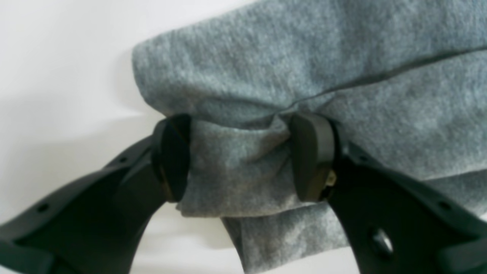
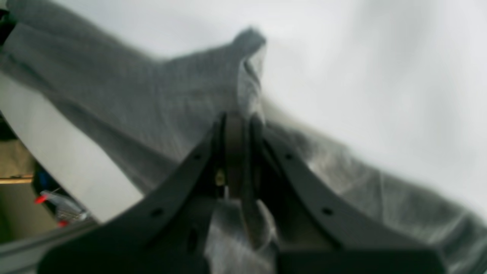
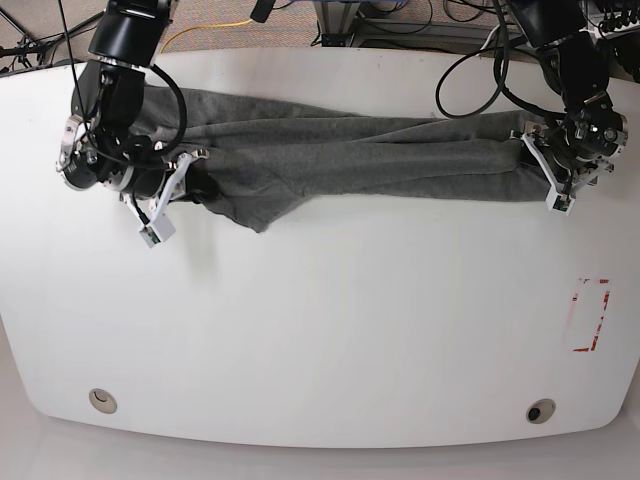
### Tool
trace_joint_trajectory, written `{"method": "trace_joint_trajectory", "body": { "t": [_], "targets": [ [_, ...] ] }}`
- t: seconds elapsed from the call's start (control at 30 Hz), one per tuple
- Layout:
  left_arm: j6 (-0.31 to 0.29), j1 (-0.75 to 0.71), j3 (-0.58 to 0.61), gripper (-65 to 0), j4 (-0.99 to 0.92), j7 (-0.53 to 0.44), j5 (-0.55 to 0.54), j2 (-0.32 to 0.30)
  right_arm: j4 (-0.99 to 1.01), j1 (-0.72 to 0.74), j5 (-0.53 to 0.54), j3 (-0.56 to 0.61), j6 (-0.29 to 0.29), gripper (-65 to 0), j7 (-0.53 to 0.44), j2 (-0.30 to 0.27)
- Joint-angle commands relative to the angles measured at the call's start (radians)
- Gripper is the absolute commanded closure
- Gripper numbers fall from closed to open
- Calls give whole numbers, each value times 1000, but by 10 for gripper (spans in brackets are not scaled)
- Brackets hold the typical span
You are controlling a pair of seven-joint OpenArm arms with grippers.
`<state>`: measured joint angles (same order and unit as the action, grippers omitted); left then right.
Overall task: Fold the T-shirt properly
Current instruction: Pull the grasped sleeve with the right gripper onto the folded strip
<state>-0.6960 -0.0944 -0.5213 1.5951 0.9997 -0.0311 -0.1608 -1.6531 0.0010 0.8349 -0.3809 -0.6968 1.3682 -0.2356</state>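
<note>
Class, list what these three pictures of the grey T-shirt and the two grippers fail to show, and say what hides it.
- Neckline of the T-shirt: base view, hidden in bunched folds.
- Cloth edge caught in the right gripper: right wrist view, blurred, covered by the shut jaws.
- Left gripper: left wrist view, arms cut off by the bottom edge.
- Red mark on the table: base view, too small to read.

The T-shirt point(image 3: 340, 160) was soft heather-grey knit cloth, matt and faintly fuzzy, creased where it bunched. Under it the table point(image 3: 320, 330) looked like smooth white laminate with a slight sheen. The left gripper point(image 1: 243, 158), pressed against the shirt's edge, was dark matt plastic with smoother, rubbery-looking pads point(image 1: 310, 156). The right gripper point(image 2: 237, 152), at the shirt's other end, showed the same dull black plastic.
</note>
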Motion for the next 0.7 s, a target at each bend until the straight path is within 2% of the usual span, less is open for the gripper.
{"method": "trace_joint_trajectory", "body": {
  "t": [0.0, 0.33, 0.47, 0.67],
  "targets": [
    [-2, -1, 2, -376, -8, 35, 23, -6, -20, -12, 93, -43, -1, 0, -20, -29],
    [-2, -5, 37, -376, -11, 35, 26, -19, -22, -151, 294, -138, -1, 0, 9, -75],
    [-2, -1, 39, -376, -11, 34, 81, -18, -22, -203, 373, -166, -1, 0, 9, -90],
    [-2, -3, 72, -376, -11, -25, 125, -16, -22, -272, 466, -188, -1, 0, 9, -129]
  ]
}}
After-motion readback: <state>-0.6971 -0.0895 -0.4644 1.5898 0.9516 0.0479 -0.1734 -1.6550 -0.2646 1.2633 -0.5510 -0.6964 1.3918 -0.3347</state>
